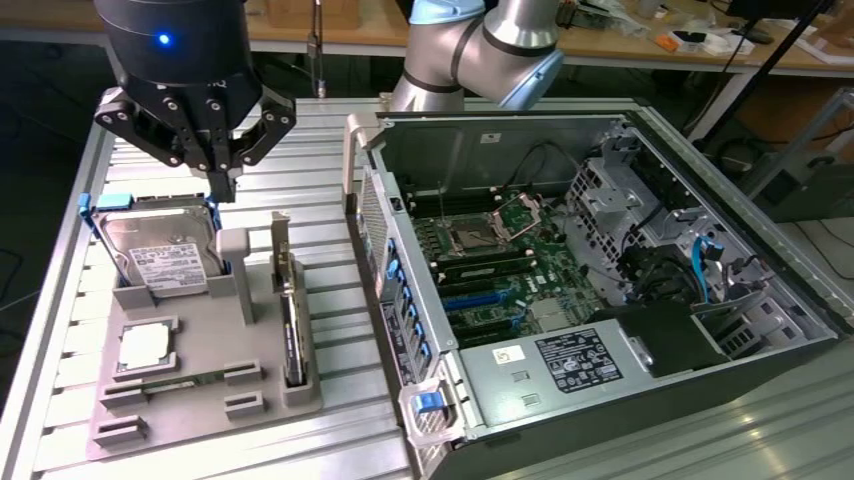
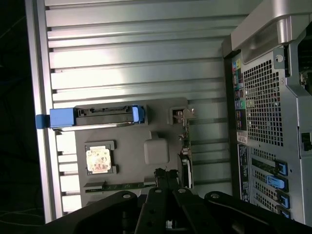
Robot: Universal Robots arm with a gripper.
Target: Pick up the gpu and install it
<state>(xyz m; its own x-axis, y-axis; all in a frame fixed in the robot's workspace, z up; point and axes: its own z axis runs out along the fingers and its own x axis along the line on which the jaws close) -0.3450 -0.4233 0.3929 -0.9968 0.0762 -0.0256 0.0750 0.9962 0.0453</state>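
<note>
Nothing is held by the closed gripper [image 1: 220, 190]; the gpu [image 1: 292, 330] is seemingly unpicked, standing in its grey holder [image 1: 200, 385].

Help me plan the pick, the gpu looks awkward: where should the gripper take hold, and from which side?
Probably its upper long edge, from straight above. The gpu stands on edge in a slot of the grey holder, so both flat faces rise free above it to pinch across. Stay clear of the upright silver bracket.

The holder [image 1: 200, 385] hides the lower edge of the gpu [image 1: 294, 330].
</note>
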